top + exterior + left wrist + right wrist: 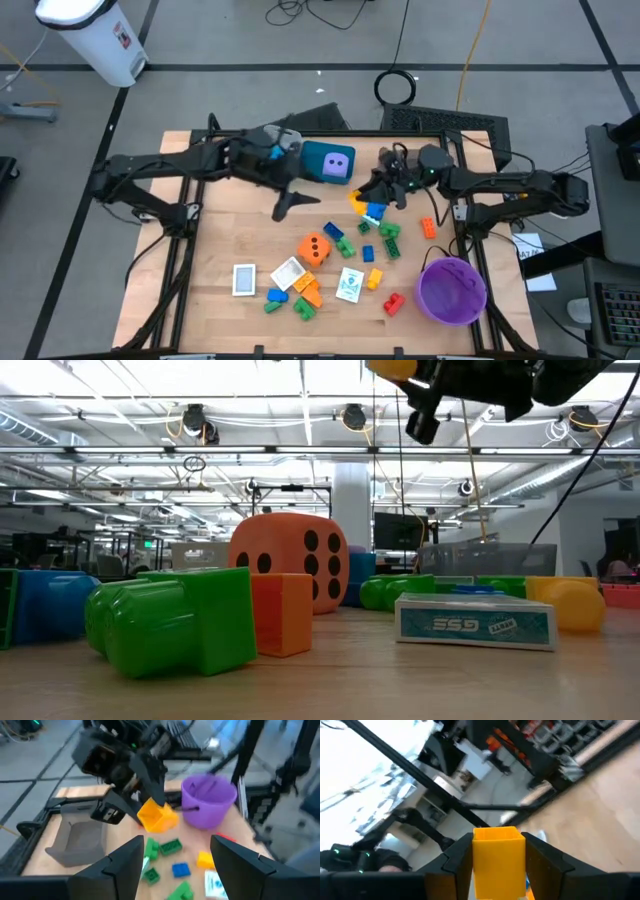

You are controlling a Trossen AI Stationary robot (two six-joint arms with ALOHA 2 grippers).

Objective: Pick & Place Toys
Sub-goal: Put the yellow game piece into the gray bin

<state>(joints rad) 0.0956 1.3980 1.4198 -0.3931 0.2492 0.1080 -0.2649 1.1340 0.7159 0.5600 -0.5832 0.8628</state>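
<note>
Green brick (pixel 175 622) lies nearest on the worktop (pixel 330 675), blocky, glossy, with rounded studs pointing sideways; an orange brick (pixel 282 612) touches it. Behind stands the orange die (pixel 288 560) with black dots.

Right end effector (pixel 498 851) is clenched on a yellow brick (pixel 498 860): a plain, smooth, box-shaped piece with an open hollow top, held between both fingers and lifted clear of the worktop, above the scattered bricks near the rear centre (pixel 362 200).

Left end effector (pixel 172 857) is released, fingers apart and empty, raised over the worktop's left-centre (pixel 290 203).

Beyond: purple figure (pixel 337 167) resting in the teal tray (pixel 315 160); white picture cards (pixel 244 280) and mixed bricks toward the front; purple bowl (pixel 452 290) at front right.
</note>
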